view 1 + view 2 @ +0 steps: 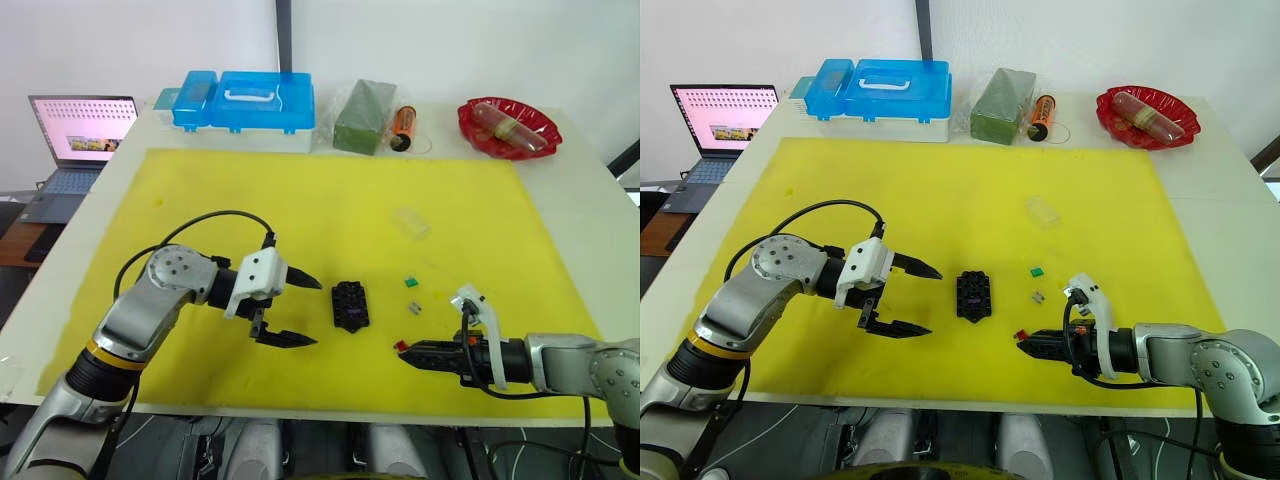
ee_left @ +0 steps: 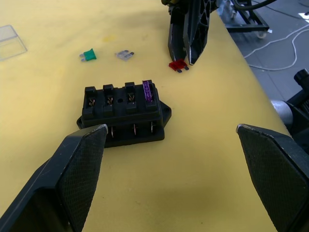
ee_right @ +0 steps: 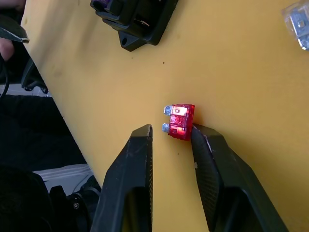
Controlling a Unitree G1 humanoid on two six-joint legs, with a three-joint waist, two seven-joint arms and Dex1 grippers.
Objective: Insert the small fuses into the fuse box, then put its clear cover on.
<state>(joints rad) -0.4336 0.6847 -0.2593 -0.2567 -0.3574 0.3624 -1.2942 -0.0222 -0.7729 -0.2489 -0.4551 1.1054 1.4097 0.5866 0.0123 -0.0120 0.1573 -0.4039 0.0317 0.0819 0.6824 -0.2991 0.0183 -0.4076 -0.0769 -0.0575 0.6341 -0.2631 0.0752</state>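
The black fuse box (image 1: pixel 350 305) lies on the yellow mat (image 1: pixel 300 200) near its front, with a purple fuse (image 2: pixel 147 91) seated in one end slot. My left gripper (image 1: pixel 317 313) stands wide open just left of the box, touching nothing. My right gripper (image 3: pixel 169 133) is low on the mat to the box's right, its fingers narrowly apart. A red fuse (image 3: pixel 181 121) lies at their tips, against one finger and clear of the other. A green fuse (image 1: pixel 411 282) and a grey fuse (image 1: pixel 414 305) lie loose further right. The clear cover (image 1: pixel 411 222) rests behind them.
Along the table's back edge stand a blue plastic case (image 1: pixel 245 100), a green wrapped block (image 1: pixel 365 115), an orange cylinder (image 1: pixel 403 127) and a red bowl (image 1: pixel 508 127). A laptop (image 1: pixel 78 135) sits off the table's left side.
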